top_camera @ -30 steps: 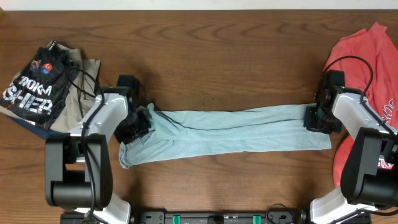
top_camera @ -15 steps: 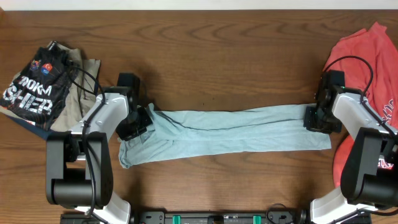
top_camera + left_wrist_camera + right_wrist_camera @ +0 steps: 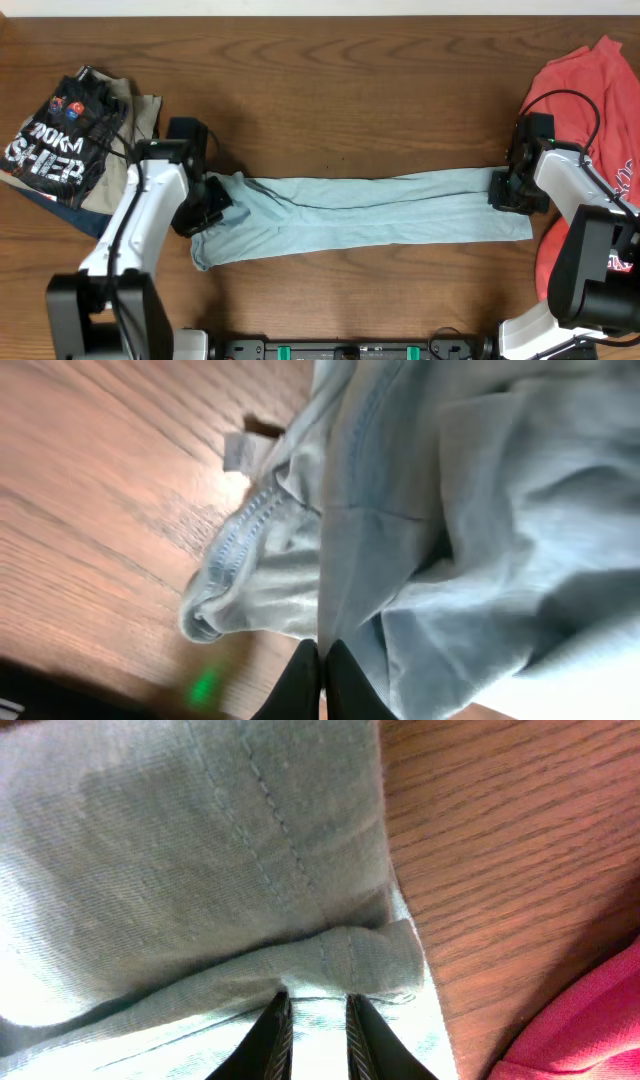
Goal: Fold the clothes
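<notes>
Holding shirt (image 3: 370,215) slack along bench (image 3: 350,90), with left jaws pinched shut on one end, right jaws part open over the other. Next, likely opening the left jaws.

pale T-shirt (image 3: 370,215): plain light blue-grey, with stitching in the same tone
red T-shirt (image 3: 585,90): coral red, white lettering at its edge
dark garment (image 3: 55,145): black, white lettering, small red and blue badges
garment under it (image 3: 140,112): khaki tan
surface (image 3: 350,80): brown wood grain

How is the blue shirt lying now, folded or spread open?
Folded: the shirt lies as a long narrow band between left gripper and right gripper.
</notes>
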`<state>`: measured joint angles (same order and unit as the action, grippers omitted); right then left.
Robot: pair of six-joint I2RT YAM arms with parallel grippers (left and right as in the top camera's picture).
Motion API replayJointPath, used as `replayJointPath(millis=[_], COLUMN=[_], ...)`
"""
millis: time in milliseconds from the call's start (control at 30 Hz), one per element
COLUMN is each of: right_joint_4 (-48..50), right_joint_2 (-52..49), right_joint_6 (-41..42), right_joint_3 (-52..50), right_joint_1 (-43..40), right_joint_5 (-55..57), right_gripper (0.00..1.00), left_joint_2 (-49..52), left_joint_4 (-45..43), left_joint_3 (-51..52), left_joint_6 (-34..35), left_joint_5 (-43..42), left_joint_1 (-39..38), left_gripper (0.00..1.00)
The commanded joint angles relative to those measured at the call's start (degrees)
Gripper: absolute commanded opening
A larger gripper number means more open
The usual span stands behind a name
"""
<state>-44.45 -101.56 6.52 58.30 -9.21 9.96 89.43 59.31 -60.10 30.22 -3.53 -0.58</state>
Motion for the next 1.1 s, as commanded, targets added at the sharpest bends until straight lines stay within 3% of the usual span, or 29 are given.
replayJointPath(millis=[0,300,500,533,600,667,900,1067], right_joint_4=[0.0,-0.5,-0.7,-1.2,-2.8,-5.3,-11.4,-7.8], right_joint_2=[0.3,0.3,0.3,0.4,0.5,0.9,3.5,2.8], right_joint_6=[0.7,0.7,0.7,0.7,0.7,0.7,-3.7,-10.1], right_joint_3=[-0.3,-0.3,-0.2,0.1,1.2,3.5,11.4,9.6], right_joint_1=[-1.0,-1.0,-1.0,-1.0,-1.0,-1.0,-4.1,-8.4], right_joint_5=[0.5,0.5,-3.7,-4.1,-4.2,-4.2,-5.3,-14.9], right_gripper=[0.18,0.18,0.27,0.28,0.28,0.28,0.40,0.38], left_joint_2=[0.2,1.2,1.2,1.2,1.2,1.2,0.5,-0.7], left_joint_4=[-0.4,-5.8,-8.0,-8.1,-8.3,-8.2,-5.5,-4.8], left_joint_3=[0.3,10.2,12.7,12.7,12.6,12.0,5.0,2.6], left_joint_6=[2.3,7.0,7.2,7.2,7.1,6.7,5.4,5.4], left_joint_5=[3.5,8.2,8.1,8.1,8.0,7.6,5.0,5.0], left_joint_1=[0.3,1.0,2.1,2.1,2.1,2.1,2.2,2.2], left_gripper=[0.06,0.06,0.06,0.09,0.36,0.49,0.57,0.58])
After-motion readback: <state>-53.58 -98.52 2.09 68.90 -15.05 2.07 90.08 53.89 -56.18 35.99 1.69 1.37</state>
